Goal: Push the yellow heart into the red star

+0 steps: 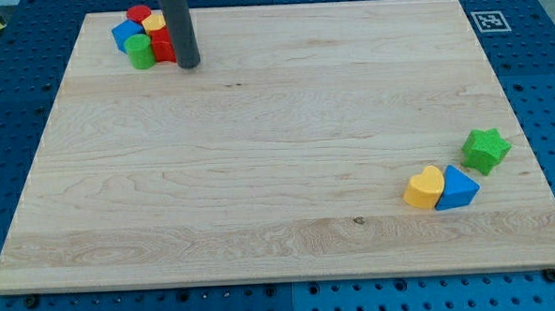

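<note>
Tip (pixel 189 64) was seen bare beside the top-left cluster | yellow heart (pixel 424 187) lay far toward bottom-right | red star (pixel 163 45) touched tip's left side.

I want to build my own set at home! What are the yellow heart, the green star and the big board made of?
The yellow heart and the green star look like painted wood or maybe plastic: solid, even colour with a soft matte look, so I can't tell which. The board looks like pale wood with a smooth finish: you can see long grain lines and a small dark knot.
</note>
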